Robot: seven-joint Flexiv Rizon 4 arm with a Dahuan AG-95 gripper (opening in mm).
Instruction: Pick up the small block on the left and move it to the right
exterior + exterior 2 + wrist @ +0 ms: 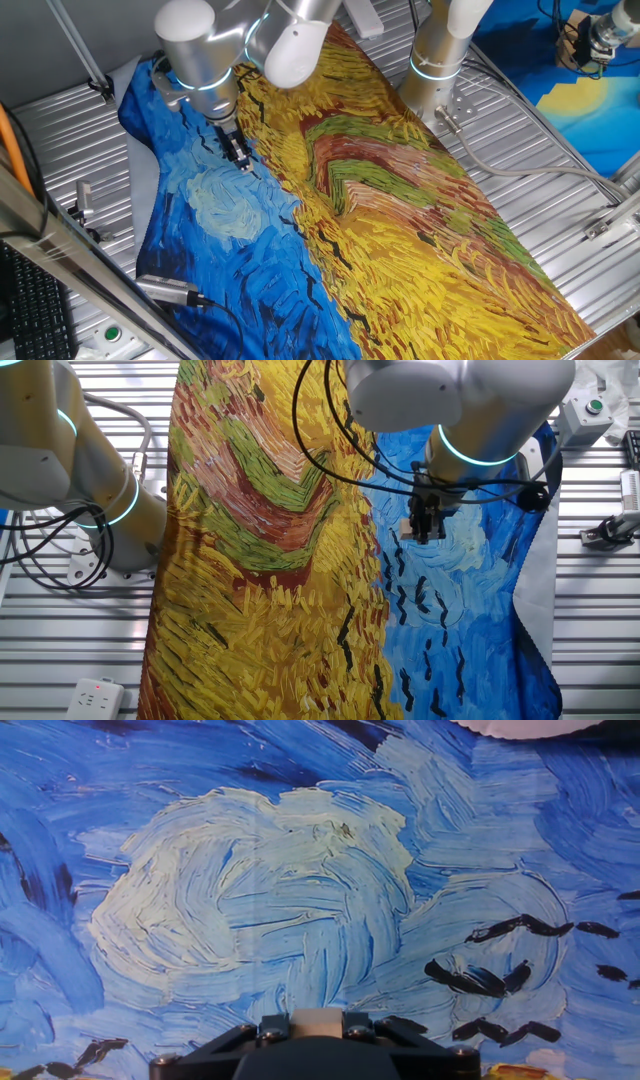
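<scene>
I see the gripper (428,530) clenched on the small block (408,529). Its long axis is unclear. The hand view shows its pale top (317,1023) at 6 o'clock above the painted cloth (300,890).

Robot lab or test cell, not a home. Bench is a ribbed metal table (560,180) with a Van Gogh-style painted cloth (400,220) draped over it. The gripper (238,152) hangs above the cloth's blue part. Second arm's base (440,60) is bolted down well across the cloth from it, cables (40,550) trailing off that base. Grey button box (585,415) with a green button sits on the bench edge behind the gripper's arm. White power strip (95,698) sits at the far corner. Black keyboard (35,310) sits off the table edge.
</scene>
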